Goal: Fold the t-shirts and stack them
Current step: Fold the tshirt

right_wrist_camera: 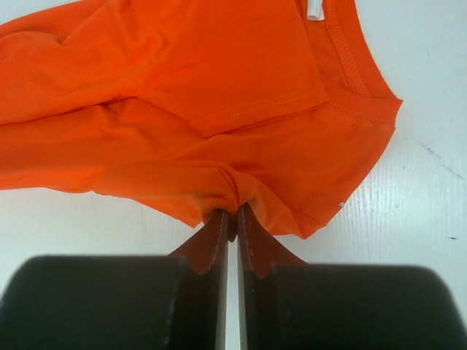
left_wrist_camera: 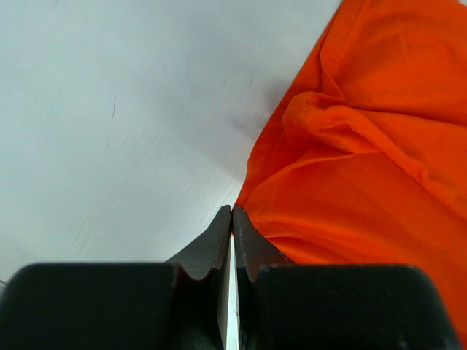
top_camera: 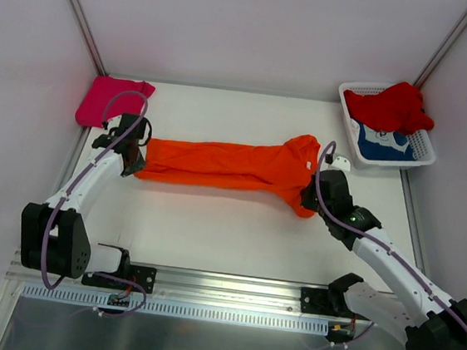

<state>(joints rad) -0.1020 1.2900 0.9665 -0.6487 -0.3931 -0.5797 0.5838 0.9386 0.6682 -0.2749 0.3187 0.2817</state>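
Closed left pincer [left_wrist_camera: 231, 213] at orange t-shirt [left_wrist_camera: 365, 160] corner, above white table [left_wrist_camera: 109, 131].

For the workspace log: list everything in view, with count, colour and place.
table: one, white
basket: one, white lattice, far right corner
orange t-shirt: one, bright orange, stretched across the middle
pink t-shirt: one, magenta-pink, far left corner
red t-shirt: one, red, heaped in the basket
blue t-shirt: one, blue with white print, under the red one
left gripper: one, black, shut on the orange t-shirt's left end
right gripper: one, black, shut on its right end
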